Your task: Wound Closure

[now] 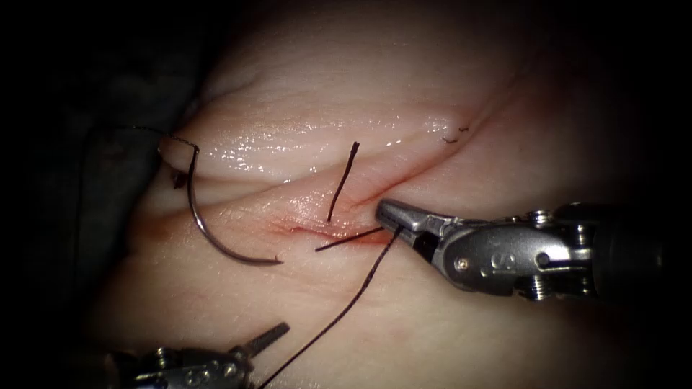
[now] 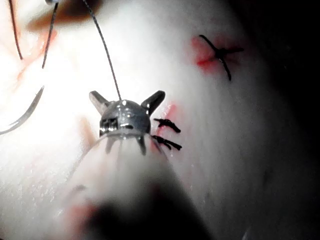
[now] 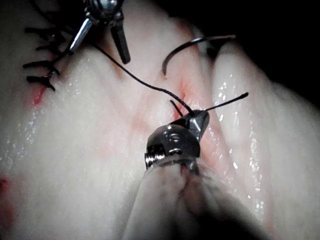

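Note:
The curved needle (image 1: 209, 234) (image 2: 24, 114) (image 3: 181, 49) lies loose on the tissue (image 1: 432, 94), left of the cut (image 1: 404, 180), and neither tool holds it. Whether its tip enters the tissue I cannot tell. My right tool (image 1: 383, 211) (image 3: 199, 119) sits at the cut with its jaws shut on the thread (image 1: 353, 299) (image 3: 145, 82). From there the thread runs down to my left tool (image 1: 272, 335) (image 2: 127, 99) (image 3: 100, 37). The left tool's jaws are spread open, with the thread passing between them, gripping nothing. Two short thread tails (image 1: 342, 180) stick out at the cut.
Red fluid (image 1: 288, 229) stains the cut's left end. Finished stitches with cut ends (image 2: 167, 134) (image 3: 42, 65) sit beside the left tool, and another knot (image 2: 220, 52) lies further off. A small thread end (image 1: 454, 137) rests on the upper right tissue. Dark cloth (image 1: 86, 180) borders the tissue's left edge.

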